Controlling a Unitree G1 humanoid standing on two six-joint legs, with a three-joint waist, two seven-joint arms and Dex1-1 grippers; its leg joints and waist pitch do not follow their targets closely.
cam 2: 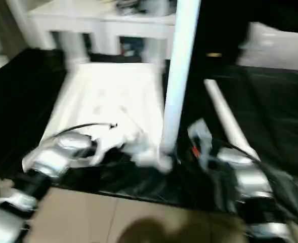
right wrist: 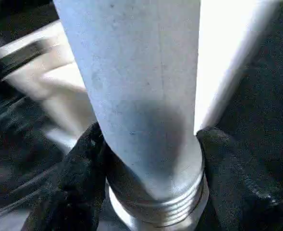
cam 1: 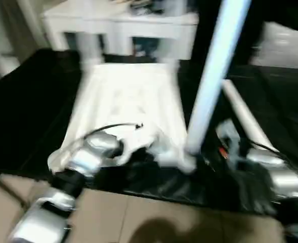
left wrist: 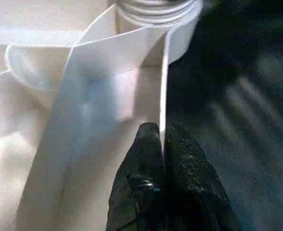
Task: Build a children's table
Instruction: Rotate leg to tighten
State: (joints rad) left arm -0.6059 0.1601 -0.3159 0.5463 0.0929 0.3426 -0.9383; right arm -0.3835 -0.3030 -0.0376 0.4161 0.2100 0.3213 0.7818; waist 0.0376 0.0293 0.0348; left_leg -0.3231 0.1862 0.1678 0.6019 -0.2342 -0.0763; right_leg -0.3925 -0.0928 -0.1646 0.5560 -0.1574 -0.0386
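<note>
The white table top (cam 1: 128,101) lies underside up on a black cloth. One white leg (cam 1: 214,76) stands upright at the top's near right corner. In the right wrist view my right gripper (right wrist: 151,134) has a finger pressed on each side of that leg, just above its threaded end (right wrist: 155,202). My left gripper (left wrist: 163,139) is shut on the thin rim wall (left wrist: 163,72) of the table top, close to a corner socket (left wrist: 151,9). A second leg (cam 1: 245,116) lies on the cloth to the right of the upright one.
A white cabinet (cam 1: 118,25) stands behind the table top. The black cloth (cam 1: 27,111) spreads to both sides, and beige floor tiles (cam 1: 164,217) run along its near edge. A pale object (cam 1: 285,45) sits at the back right.
</note>
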